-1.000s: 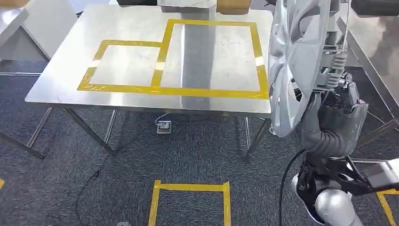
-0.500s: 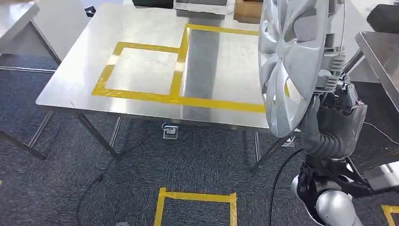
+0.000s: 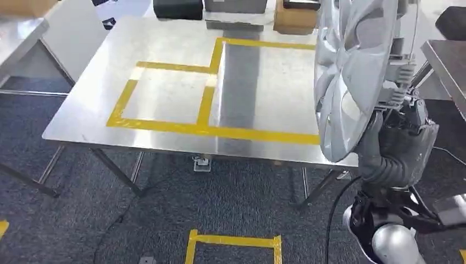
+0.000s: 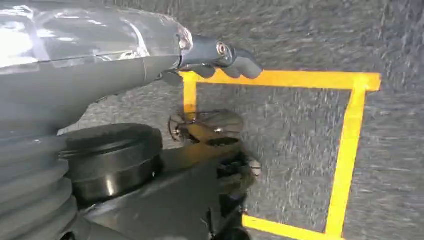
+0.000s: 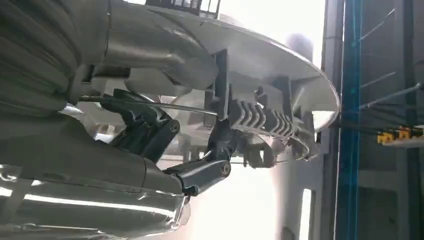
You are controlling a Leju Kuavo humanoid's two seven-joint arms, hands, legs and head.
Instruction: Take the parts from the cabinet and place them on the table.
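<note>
One silver hubcap (image 3: 351,71), gripped upright by the right hand (image 3: 398,140), needs lowering flat into the steel table's (image 3: 165,38) yellow-taped rectangle (image 3: 258,132); the left hand (image 4: 220,57) hangs with fingers curled, holding nothing.

You've got 1 silver wheel cover (image 3: 351,77), upper right of frame. 1 steel table (image 3: 165,49) w/ 2 yellow tape rectangles (image 3: 165,93), center. 1 tape square (image 3: 233,242) on floor, bottom. 1 black box (image 3: 177,8) & 1 cardboard box (image 3: 294,19), top.
</note>
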